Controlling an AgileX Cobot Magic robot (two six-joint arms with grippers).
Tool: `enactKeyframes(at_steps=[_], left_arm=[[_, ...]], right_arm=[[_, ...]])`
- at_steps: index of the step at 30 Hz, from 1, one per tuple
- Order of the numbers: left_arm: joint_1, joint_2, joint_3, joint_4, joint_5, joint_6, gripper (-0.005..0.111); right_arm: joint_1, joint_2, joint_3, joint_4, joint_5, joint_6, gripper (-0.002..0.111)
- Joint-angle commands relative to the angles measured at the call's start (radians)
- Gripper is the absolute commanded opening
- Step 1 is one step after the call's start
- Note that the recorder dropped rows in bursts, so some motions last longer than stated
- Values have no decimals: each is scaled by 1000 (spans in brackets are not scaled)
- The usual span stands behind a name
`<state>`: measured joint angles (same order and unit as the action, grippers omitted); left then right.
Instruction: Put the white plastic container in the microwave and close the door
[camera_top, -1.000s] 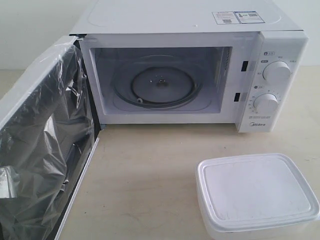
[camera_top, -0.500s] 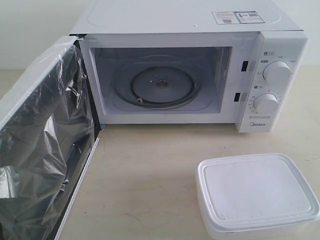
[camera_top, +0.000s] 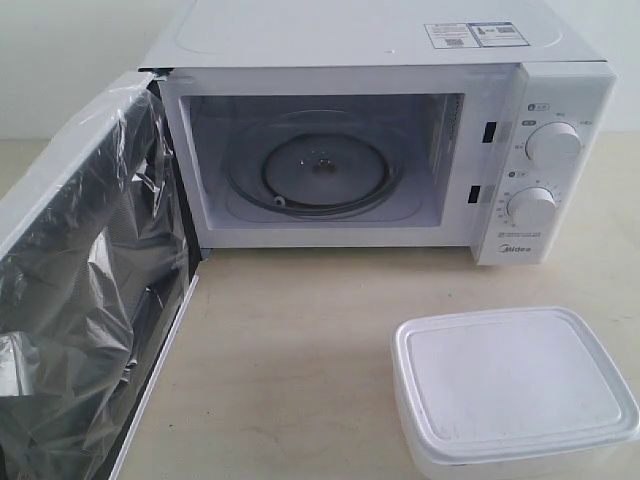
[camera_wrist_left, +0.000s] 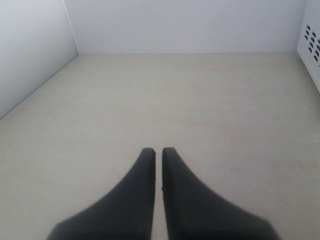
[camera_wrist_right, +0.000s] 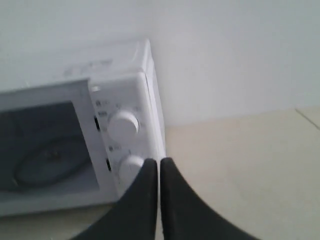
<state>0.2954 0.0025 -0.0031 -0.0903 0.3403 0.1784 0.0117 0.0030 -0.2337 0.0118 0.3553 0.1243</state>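
The white plastic container (camera_top: 515, 392) sits lidded on the table at the near right, in front of the microwave (camera_top: 385, 150). The microwave's cavity is exposed and its glass turntable (camera_top: 322, 167) is bare. The door (camera_top: 90, 300) hangs wide open at the left, with crinkled clear film over its inner side. Neither gripper shows in the exterior view. My left gripper (camera_wrist_left: 158, 151) is shut and empty above bare tabletop. My right gripper (camera_wrist_right: 159, 161) is shut and empty too, with the microwave (camera_wrist_right: 80, 140) and its two knobs beyond its tips.
Two round knobs (camera_top: 553, 144) sit on the microwave's right panel. A beige tabletop (camera_top: 290, 360) lies between the open door and the container. A white wall (camera_wrist_left: 185, 25) stands behind, and a vented white side panel (camera_wrist_left: 311, 40) shows in the left wrist view.
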Motion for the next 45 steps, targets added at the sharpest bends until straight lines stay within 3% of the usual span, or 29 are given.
enactKeyframes(at_steps=[1,13,16,18,24,34,39,45], left_arm=[[3,-2,3,1,-2,-7,4],[3,-2,3,1,-2,-7,4],[3,-2,3,1,-2,-7,4],[3,-2,3,1,-2,-7,4],[3,-2,3,1,-2,-7,4],[3,-2,3,1,-2,-7,4],[3,-2,3,1,-2,-7,4],[3,-2,3,1,-2,-7,4]], right_arm=[[-2,-3,-91,36,-15,4,0],[-2,-3,-137,77,-88,116,0],[-1,-3,-142,198,-103,147,0],[-1,-3,-146,382,-110,147,0],[-1,49,-176,631,-113,-186,0],[2,180,-237,635,-52,-212,0],[65,253,-230,602,-36,-210,0],[110,189,-41,605,-67,119,0]])
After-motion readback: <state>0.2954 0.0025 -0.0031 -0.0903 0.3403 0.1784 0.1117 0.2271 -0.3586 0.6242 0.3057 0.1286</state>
